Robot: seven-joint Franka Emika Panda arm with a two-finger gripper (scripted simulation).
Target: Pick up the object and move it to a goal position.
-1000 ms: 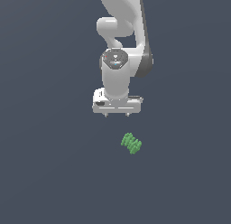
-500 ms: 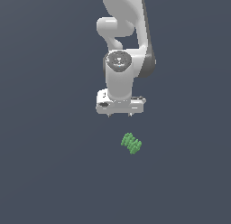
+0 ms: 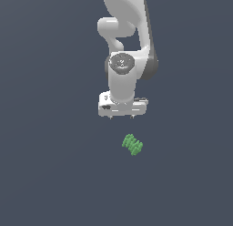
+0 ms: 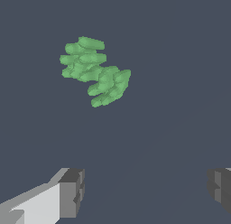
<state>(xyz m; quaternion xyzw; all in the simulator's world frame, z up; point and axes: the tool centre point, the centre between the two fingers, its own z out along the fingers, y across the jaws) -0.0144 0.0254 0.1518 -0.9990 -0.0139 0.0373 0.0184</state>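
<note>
Green ridged block (image 3: 133, 144) lies alone on the dark grey desk (image 3: 54, 166), apart from the white arm (image 3: 127, 47) and just toward the exterior view's bottom from the pincer (image 3: 122, 116). The pincer is spread and holds nothing; in the exterior view only two short finger stubs show under its body, and in the wrist view its fingers (image 4: 72, 191) are cut off at the frame edges. How high the pincer sits above the desk cannot be judged.
</note>
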